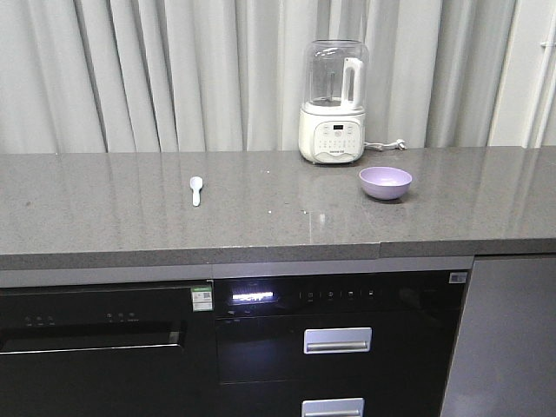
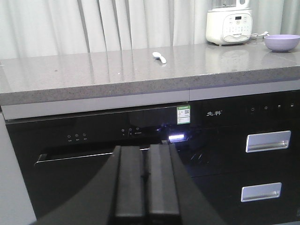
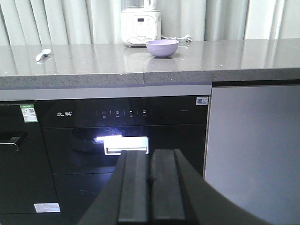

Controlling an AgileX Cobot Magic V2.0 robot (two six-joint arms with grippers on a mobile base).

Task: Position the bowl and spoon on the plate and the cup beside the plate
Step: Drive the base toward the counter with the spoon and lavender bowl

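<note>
Our L gripper [image 2: 146, 154] and R gripper [image 3: 150, 159] hang low, both pressed together, empty; spoon [image 1: 196, 189] lies on counter [image 1: 104, 208] nearer L, handle pointing at us, bowl [image 1: 385, 182] nearer R; plate, cup not in view

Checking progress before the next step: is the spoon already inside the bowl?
No, the spoon lies by itself on the countertop, well apart from the bowl.

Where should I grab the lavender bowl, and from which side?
Pinch the near rim of the lavender bowl from above, one finger inside, one outside. It sits upright and open on the countertop, and its sloped walls would likely slip in a side grasp. The blender stands close behind, so the front is freer.
</note>
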